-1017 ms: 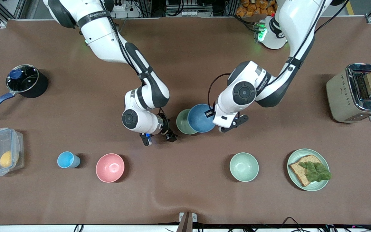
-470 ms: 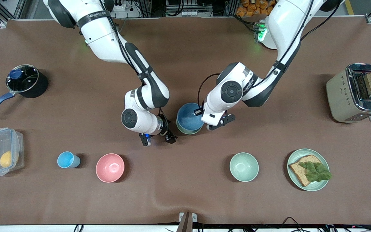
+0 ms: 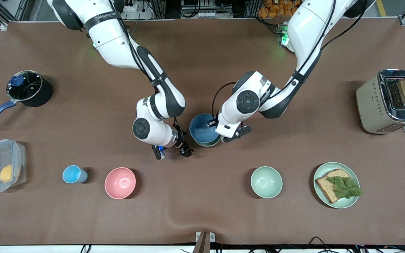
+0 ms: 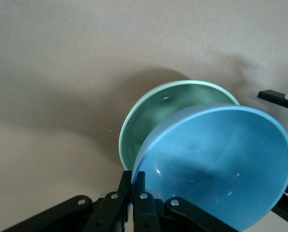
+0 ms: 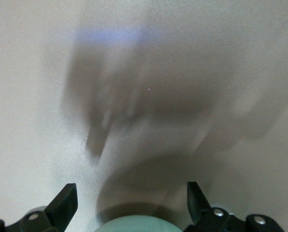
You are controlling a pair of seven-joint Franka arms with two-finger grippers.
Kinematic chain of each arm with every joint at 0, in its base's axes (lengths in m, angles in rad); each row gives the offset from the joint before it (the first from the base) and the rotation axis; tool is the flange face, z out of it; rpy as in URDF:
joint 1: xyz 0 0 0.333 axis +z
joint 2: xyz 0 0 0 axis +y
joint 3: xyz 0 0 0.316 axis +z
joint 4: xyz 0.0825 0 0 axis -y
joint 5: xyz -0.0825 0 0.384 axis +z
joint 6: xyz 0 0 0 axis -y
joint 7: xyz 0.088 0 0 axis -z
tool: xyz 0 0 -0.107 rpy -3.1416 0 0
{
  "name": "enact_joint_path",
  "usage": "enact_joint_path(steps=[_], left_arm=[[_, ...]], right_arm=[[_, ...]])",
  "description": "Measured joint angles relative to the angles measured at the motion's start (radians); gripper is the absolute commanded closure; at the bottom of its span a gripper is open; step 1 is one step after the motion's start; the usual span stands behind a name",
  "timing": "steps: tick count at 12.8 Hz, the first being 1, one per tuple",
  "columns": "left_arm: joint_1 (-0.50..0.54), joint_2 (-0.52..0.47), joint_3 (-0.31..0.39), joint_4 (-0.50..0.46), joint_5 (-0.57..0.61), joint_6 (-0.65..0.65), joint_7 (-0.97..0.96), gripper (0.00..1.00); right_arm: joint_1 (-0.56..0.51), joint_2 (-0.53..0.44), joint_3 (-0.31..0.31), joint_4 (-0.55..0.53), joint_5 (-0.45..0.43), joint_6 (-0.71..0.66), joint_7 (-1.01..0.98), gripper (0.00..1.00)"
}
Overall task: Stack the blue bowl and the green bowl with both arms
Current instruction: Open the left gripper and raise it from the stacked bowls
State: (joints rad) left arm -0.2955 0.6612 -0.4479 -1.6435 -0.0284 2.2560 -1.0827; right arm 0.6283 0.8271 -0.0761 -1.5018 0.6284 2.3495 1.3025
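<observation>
The blue bowl (image 3: 201, 128) hangs tilted from my left gripper (image 3: 212, 123), which is shut on its rim. It covers most of the green bowl (image 3: 209, 143), which stands on the table under it with only its rim showing. I cannot tell whether the two bowls touch. In the left wrist view the blue bowl (image 4: 216, 164) overlaps the green bowl (image 4: 156, 116), and my left gripper (image 4: 134, 193) pinches the blue rim. My right gripper (image 3: 173, 151) is open and empty beside the bowls, toward the right arm's end. In its wrist view the open right gripper (image 5: 130, 200) frames a pale green edge (image 5: 134, 224).
Nearer the front camera stand a pink bowl (image 3: 120, 182), a small blue cup (image 3: 72, 174), a mint bowl (image 3: 266, 182) and a plate with bread and lettuce (image 3: 353, 202). There is a toaster (image 3: 367, 102) at the left arm's end. A pot (image 3: 44, 95) and a plastic box (image 3: 2, 165) are at the right arm's end.
My left gripper has carried the blue bowl toward the right arm's end, from beside the green bowl to over it. The right arm has not moved.
</observation>
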Motion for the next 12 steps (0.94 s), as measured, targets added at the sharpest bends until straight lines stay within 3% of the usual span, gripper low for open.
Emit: enact_joint_path(steps=[5,7,8,9,12], left_arm=[[-0.001,0.032,0.004,0.0,0.002,0.016,0.0,0.98],[-0.003,0.038,0.004,0.0,0.002,0.018,0.0,0.53],[-0.003,0.04,0.004,0.0,0.002,0.018,0.0,0.06],[-0.003,0.04,0.005,0.0,0.002,0.018,0.0,0.0],[-0.003,0.04,0.005,0.005,0.002,0.02,0.0,0.0]], right_arm=[[0.002,0.002,0.0,0.0,0.0,0.001,0.0,0.0],[0.002,0.003,0.0,0.0,0.0,0.008,0.0,0.0],[0.002,0.003,0.0,0.0,0.0,0.01,0.0,0.0],[0.002,0.004,0.0,0.0,0.0,0.013,0.0,0.0],[0.001,0.006,-0.002,0.0,0.0,0.014,-0.001,0.0]])
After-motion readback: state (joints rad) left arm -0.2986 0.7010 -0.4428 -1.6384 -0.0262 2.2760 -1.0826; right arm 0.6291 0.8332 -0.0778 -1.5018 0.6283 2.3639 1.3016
